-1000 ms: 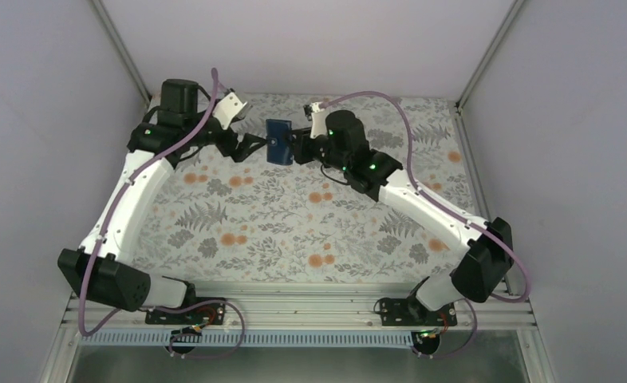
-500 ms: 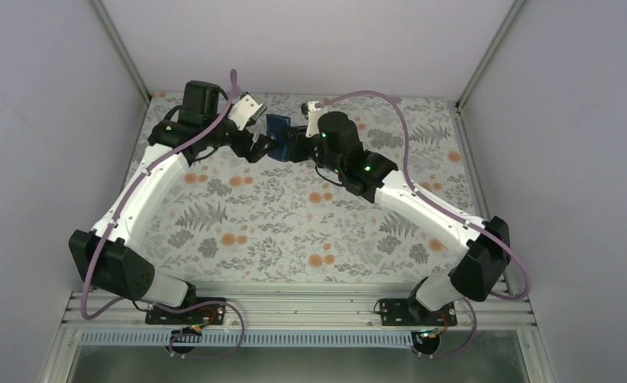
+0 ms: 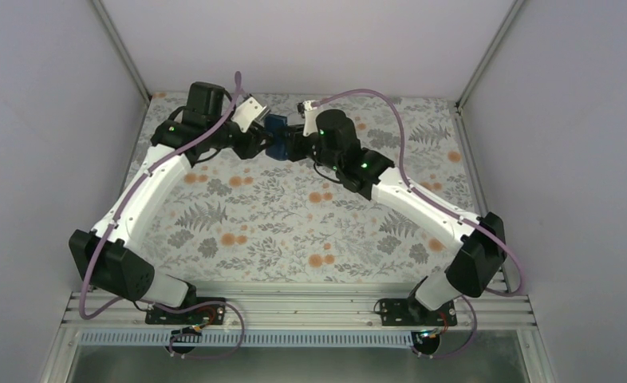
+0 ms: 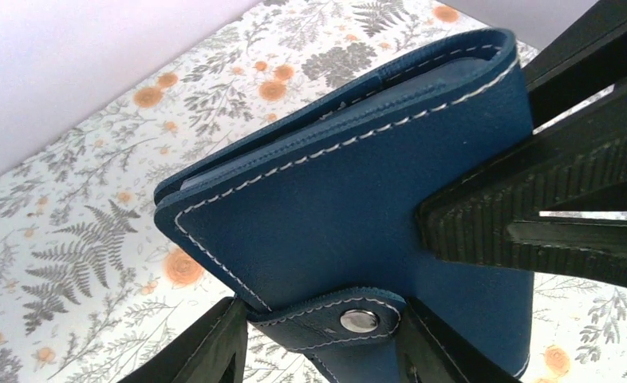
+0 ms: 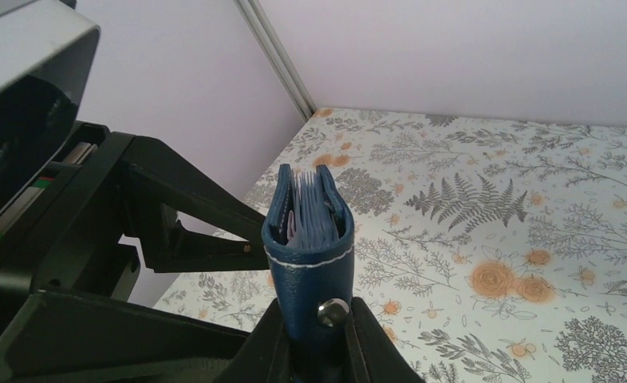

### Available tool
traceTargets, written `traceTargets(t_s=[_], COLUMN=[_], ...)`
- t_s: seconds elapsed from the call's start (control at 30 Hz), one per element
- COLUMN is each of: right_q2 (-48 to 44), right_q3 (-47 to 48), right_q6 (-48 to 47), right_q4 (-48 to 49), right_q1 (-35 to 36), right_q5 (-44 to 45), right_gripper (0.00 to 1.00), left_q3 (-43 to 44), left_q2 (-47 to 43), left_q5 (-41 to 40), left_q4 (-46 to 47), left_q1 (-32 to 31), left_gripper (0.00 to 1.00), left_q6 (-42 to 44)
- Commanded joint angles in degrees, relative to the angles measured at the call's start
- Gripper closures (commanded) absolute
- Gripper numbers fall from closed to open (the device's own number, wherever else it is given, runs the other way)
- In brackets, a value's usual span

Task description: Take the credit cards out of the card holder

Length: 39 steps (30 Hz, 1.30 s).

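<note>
Nothing's out yet: at 12 o'clock your right gripper (image 5: 318, 345) clamps the shut wallet (image 4: 350, 199); left gripper (image 4: 322, 341) flanks its tab (image 4: 306, 313), hold unclear.

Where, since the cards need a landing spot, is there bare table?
Free: the broad middle of the table, between the left arm, the right arm and the near rail; also the far-right corner. Crowded: far centre, where left gripper and right gripper meet at the card holder.

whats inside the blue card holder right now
From the right wrist, the card holder shows only thin pale edges packed between its covers; they could be pockets or cards. Their faces are hidden: the covers are closed and the snap tab is fastened.
</note>
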Motion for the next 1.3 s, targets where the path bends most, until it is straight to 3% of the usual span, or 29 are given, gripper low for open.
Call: traceTargets(t_s=[0.0, 0.17, 0.4, 0.57, 0.67, 0.87, 0.97, 1.0, 1.07, 1.27], right_q2=[-1.0, -2.9, -5.8, -7.1, -7.1, -5.3, -2.9, -2.1, -0.6, 1.2], right_q3=[3.3, 2.4, 0.3, -1.0, -0.7, 5.9, 8.1, 8.1, 8.0, 8.1], right_q6=[-0.5, -1.6, -2.7, -2.8, -3.8, -17.1, -24.2, -26.3, -30.6, -37.7], right_q4=[3.6, 2.4, 2.5, 2.6, 1.6, -10.9, -17.9, -19.0, -20.9, -21.9], right_q1=[2.1, 1.8, 1.1, 0.2, -0.7, -3.4, -2.7, -2.1, -0.5, 1.6], right_q5=[-10.7, -9.0, -9.4, -9.3, -10.0, -16.9, -17.2, -17.2, -18.5, -27.3], right_gripper=[0.96, 0.96, 0.96, 0.96, 0.96, 0.96, 0.96, 0.96, 0.96, 0.96], left_q3=[-0.7, -2.3, -2.6, -2.9, -3.6, -1.5, 2.4, 3.4, 4.3, 3.6], left_q2=[0.5, -1.0, -1.8, -1.7, -2.8, -8.7, -9.7, -9.6, -9.4, -7.6], left_q5=[-14.9, -19.1, -18.5, -14.8, -8.5, 7.7, 13.7, 16.2, 19.5, 19.4], left_q4=[5.6, 7.2, 7.5, 7.1, 6.0, -4.7, -14.1, -16.4, -18.5, -22.7], left_q1=[0.9, 1.6, 5.0, 8.8, 10.4, 13.5, 13.8, 13.6, 12.1, 5.8], left_gripper=[0.55, 0.55, 0.56, 0.56, 0.55, 0.42, 0.24, 0.14, 0.05, 0.0], left_q6=[-0.4, 1.0, 1.7, 1.5, 4.1, 22.2, 31.4, 33.1, 34.3, 38.3])
